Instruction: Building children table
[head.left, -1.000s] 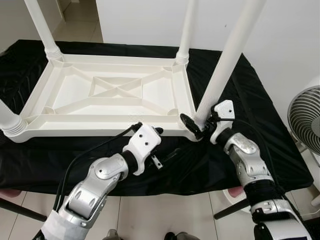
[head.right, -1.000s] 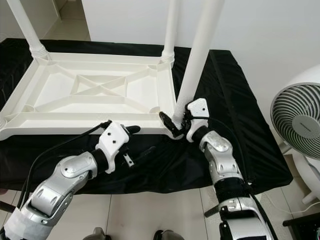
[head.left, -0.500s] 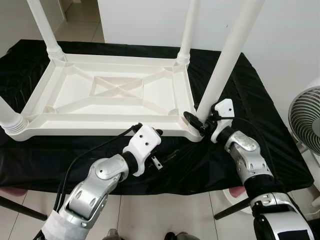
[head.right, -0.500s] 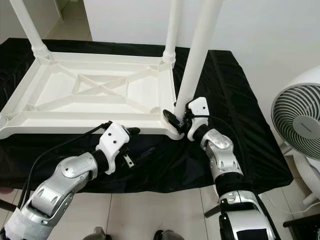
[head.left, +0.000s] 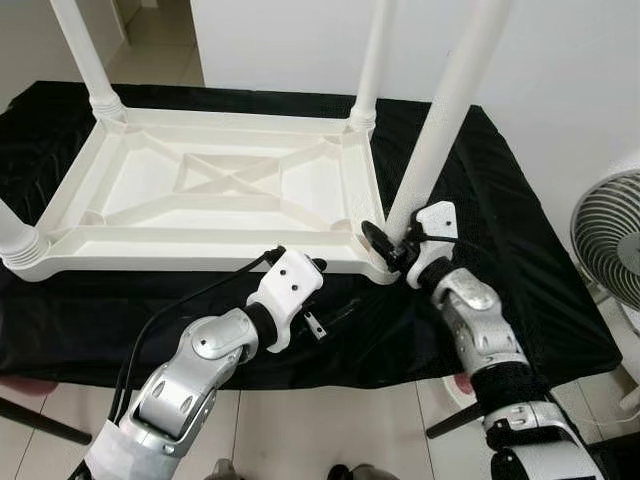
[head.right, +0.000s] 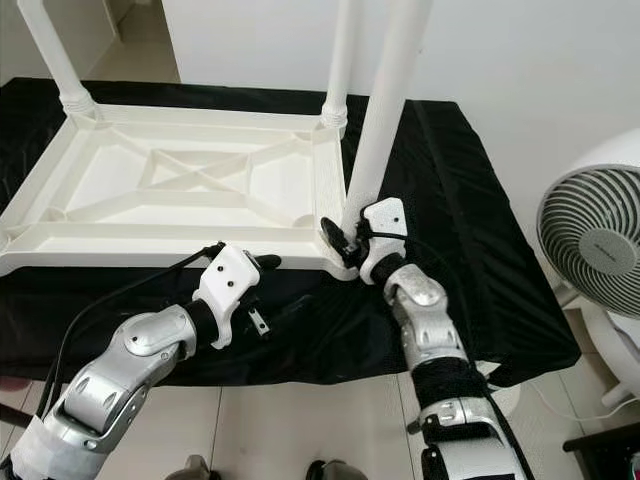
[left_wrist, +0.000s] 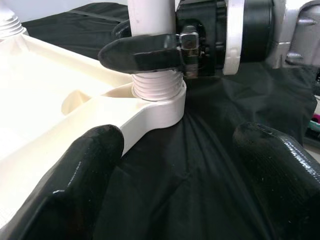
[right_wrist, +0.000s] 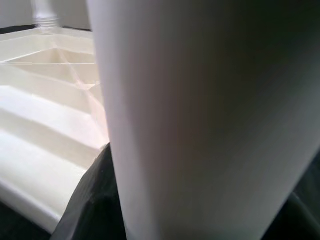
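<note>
Gripping the near-right leg (head.left: 437, 135) low at its tabletop (head.left: 225, 185) socket, your right gripper (head.left: 387, 243) has swung leftward, apparently screwing; left gripper (head.left: 322, 322) hovers open, empty.

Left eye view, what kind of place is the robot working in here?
Probably a room in a home: tiled floor, plain white wall, and a standing fan to the right. An upturned white children's table lies on a black-draped work surface.
</note>
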